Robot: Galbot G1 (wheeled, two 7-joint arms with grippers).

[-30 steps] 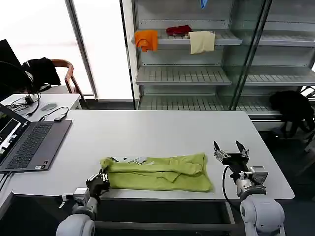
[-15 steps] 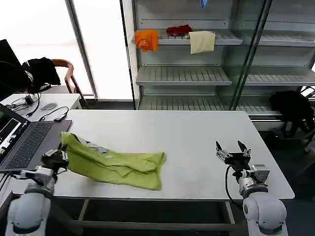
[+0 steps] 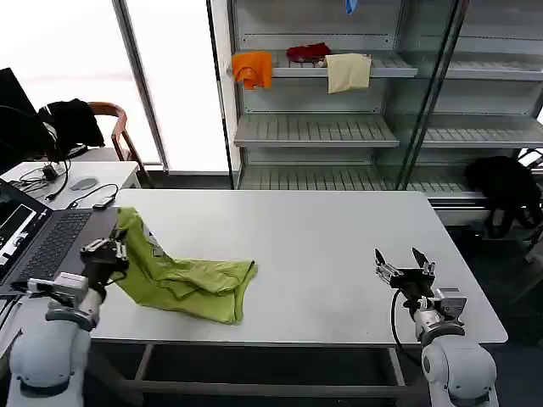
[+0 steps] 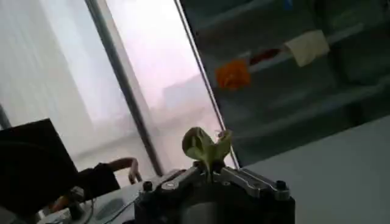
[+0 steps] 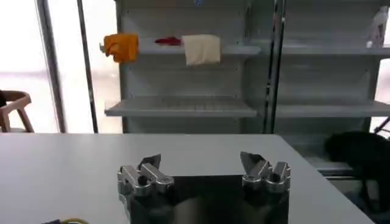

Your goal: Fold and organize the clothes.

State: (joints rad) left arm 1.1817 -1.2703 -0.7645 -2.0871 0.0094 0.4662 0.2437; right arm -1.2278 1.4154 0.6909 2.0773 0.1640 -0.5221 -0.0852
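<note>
The left gripper (image 3: 113, 253) pinches the T-shirt (image 3: 182, 273) at the table's (image 3: 339, 246) left edge. The right gripper (image 3: 405, 264), fingers wide, hovers near the right edge. Shelves (image 3: 314, 127) stand behind.

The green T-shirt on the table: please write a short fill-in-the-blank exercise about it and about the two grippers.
1. The left gripper is shut on the lime-green ____, lifting one end off the white table.
2. The right gripper stands ____ and holds nothing.
3. Beside the left gripper, at the table's left edge, lies an open ____.
4. On a shelf behind hang an orange cloth, a red cloth and a ____ one.

Missing words: T-shirt; open; laptop; cream
</note>
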